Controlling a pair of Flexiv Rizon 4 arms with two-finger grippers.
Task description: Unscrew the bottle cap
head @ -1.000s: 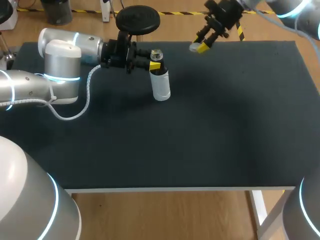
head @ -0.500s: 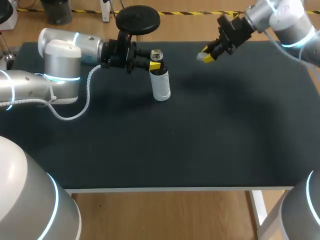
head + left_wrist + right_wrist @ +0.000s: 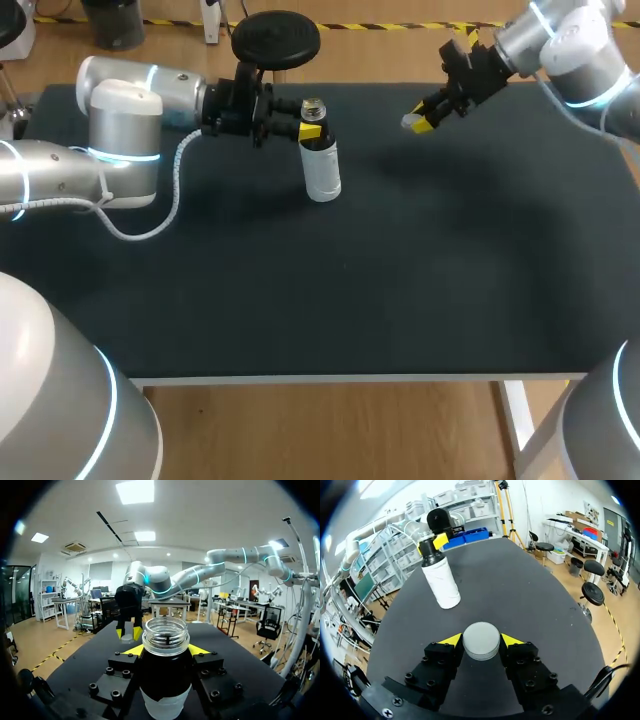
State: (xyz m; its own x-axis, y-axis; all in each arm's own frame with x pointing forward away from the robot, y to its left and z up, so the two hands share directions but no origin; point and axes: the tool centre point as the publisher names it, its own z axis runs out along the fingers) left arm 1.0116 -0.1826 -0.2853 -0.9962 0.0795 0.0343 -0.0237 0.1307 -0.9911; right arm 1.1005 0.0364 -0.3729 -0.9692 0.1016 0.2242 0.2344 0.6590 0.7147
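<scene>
At left, the left claw [image 3: 308, 127] is clamped on the neck of the bottle [image 3: 322, 172], which stands upright on the dark counter [image 3: 400, 290] near its far edge. The grip looks meant to keep the bottle from turning or tipping. The left wrist view shows the bottle's mouth open, with no cap on it. To the right, well apart from the bottle, the right claw [image 3: 420, 120] hangs above the counter's far side. It is closed from two sides on the pale round cap [image 3: 481, 640], holding it clear of the surface. By this evidence the unscrewing itself appears done, and only setting the cap down would remain.
</scene>
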